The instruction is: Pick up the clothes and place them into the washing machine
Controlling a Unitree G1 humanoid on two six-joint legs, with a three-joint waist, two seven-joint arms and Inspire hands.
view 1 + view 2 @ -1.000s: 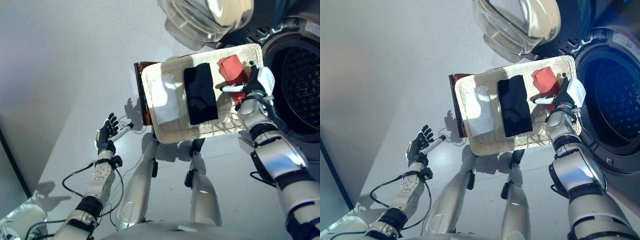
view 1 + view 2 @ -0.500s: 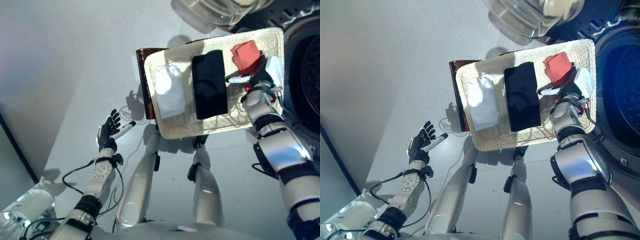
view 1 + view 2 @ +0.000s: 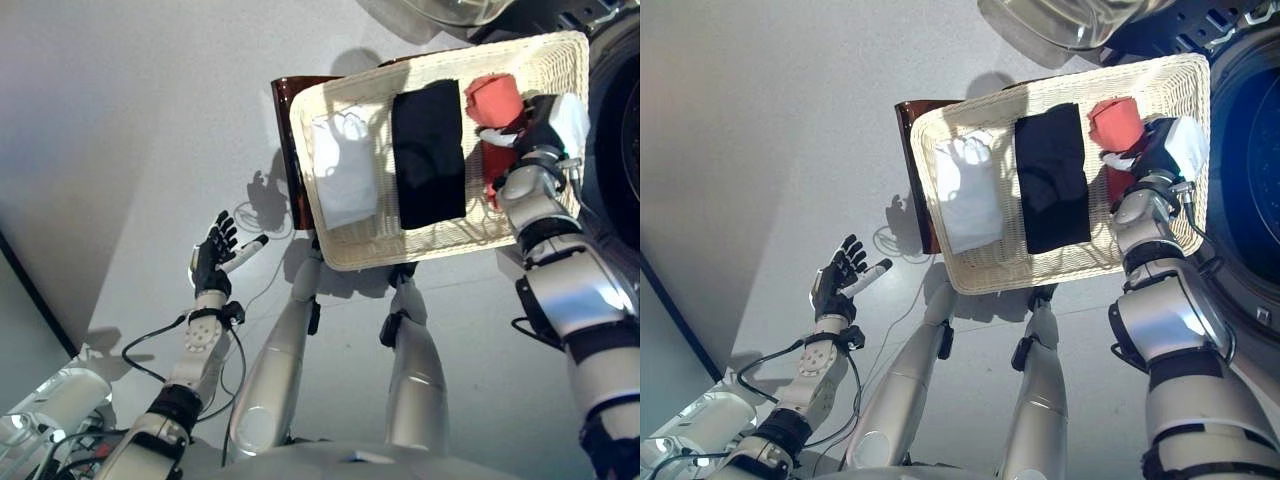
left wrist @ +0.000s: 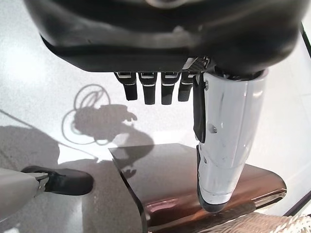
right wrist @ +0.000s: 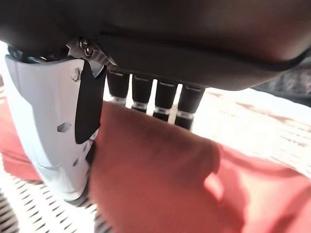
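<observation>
A shallow wicker basket (image 3: 430, 248) holds a white cloth (image 3: 343, 170), a black cloth (image 3: 430, 155) and a red cloth (image 3: 490, 100) side by side. My right hand (image 3: 535, 125) is inside the basket at the red cloth, on the side nearest the washing machine drum (image 3: 1250, 180). In the right wrist view its fingers (image 5: 146, 97) curl behind a fold of the red cloth (image 5: 160, 179) and the white-covered thumb (image 5: 48, 131) presses on the near side. My left hand (image 3: 210, 262) is open and empty, held over the floor away from the basket.
The basket rests on a dark brown box (image 3: 285, 150), which also shows in the left wrist view (image 4: 194, 179). The machine's glass door (image 3: 1060, 20) hangs open above the basket's far edge. Grey floor lies to the left.
The camera has shifted. My right hand has moved further into the basket onto the red cloth, and its thumb has closed against the cloth. The left hand has stayed in place.
</observation>
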